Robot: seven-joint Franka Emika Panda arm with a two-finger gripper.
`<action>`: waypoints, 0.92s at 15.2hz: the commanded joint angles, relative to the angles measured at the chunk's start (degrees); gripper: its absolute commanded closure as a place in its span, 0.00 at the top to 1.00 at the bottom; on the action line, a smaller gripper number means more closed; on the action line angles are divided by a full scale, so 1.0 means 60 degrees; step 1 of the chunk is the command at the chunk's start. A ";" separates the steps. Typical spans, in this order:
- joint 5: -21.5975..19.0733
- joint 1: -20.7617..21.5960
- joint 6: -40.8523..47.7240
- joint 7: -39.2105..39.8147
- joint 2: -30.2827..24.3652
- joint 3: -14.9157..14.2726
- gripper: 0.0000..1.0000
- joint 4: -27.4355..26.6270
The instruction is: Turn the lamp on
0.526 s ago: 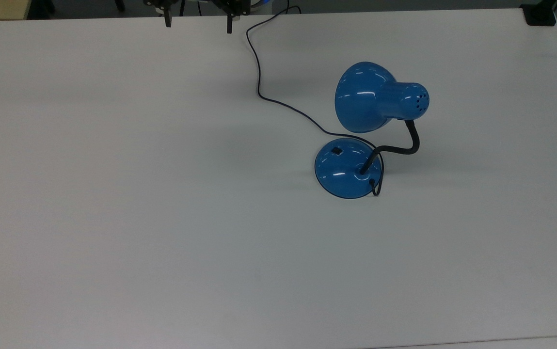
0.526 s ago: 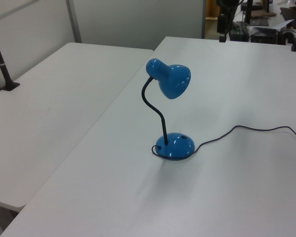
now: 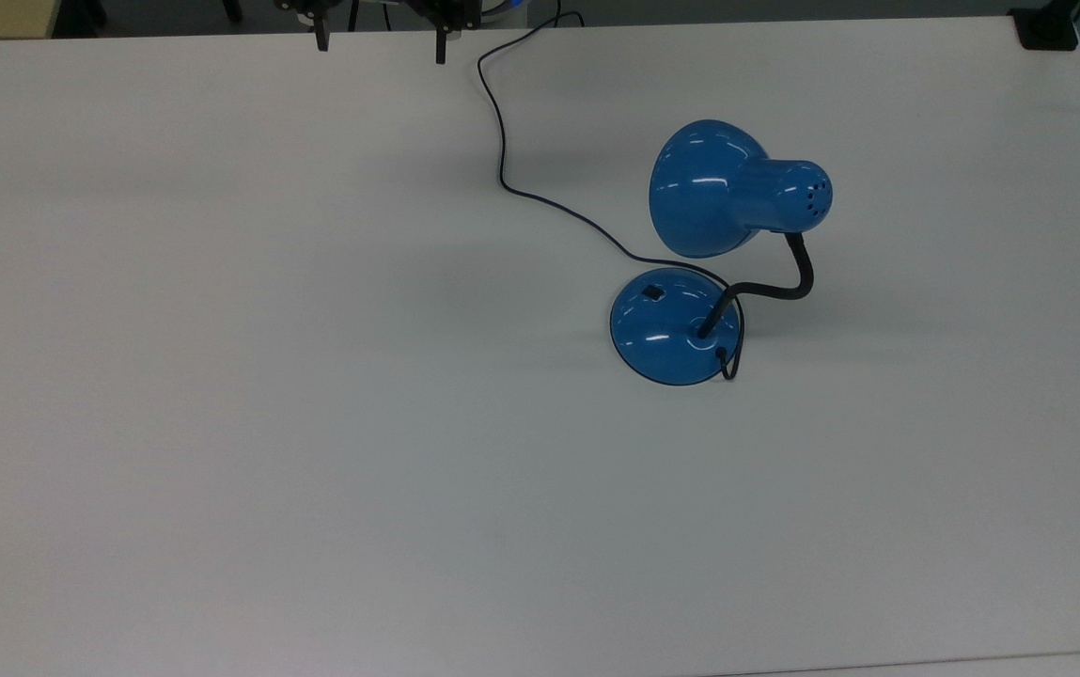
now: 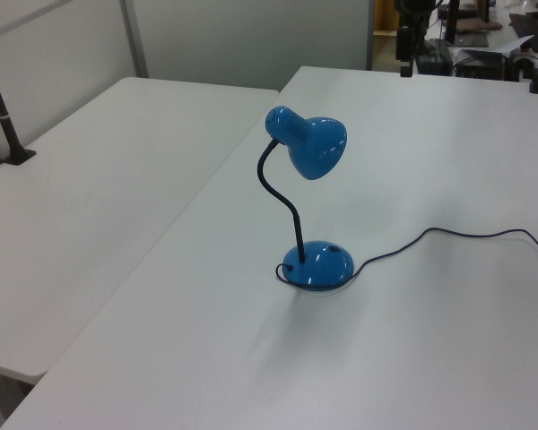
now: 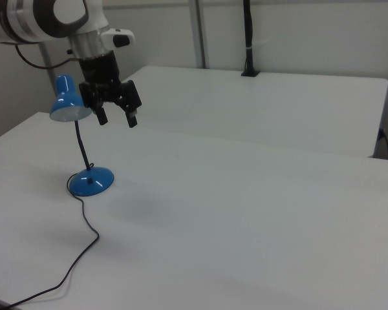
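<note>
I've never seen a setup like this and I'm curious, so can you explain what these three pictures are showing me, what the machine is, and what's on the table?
These are three camera views of one moment. The machine is a robot arm; its working end is a gripper with two black fingers, seen in the right view spread apart and holding nothing. It hangs in the air above the white table, not touching anything.

The top view looks down on the table, where the fingers poke in at the upper edge. The left view and the right view look across the table from opposite sides.

On the table stands one thing: a blue desk lamp, with a dome shade, a black bendy neck and a round base bearing a small black switch. Its thin dark cord trails off across the table.
</note>
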State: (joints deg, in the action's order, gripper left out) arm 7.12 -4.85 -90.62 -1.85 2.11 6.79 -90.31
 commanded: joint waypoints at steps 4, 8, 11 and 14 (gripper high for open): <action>-0.0117 0.0164 0.0323 -0.0043 -0.0029 -0.0151 1.00 0.0066; -0.0146 0.0164 0.0309 -0.0014 -0.0029 -0.0165 0.50 0.0037; -0.0292 0.0164 0.0279 0.0133 -0.0015 -0.0165 0.00 0.0037; -0.0322 0.0164 0.0236 0.0148 -0.0029 -0.0151 0.00 0.0008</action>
State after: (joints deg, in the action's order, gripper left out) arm 6.28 -4.85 -90.55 -1.73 2.20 6.79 -90.32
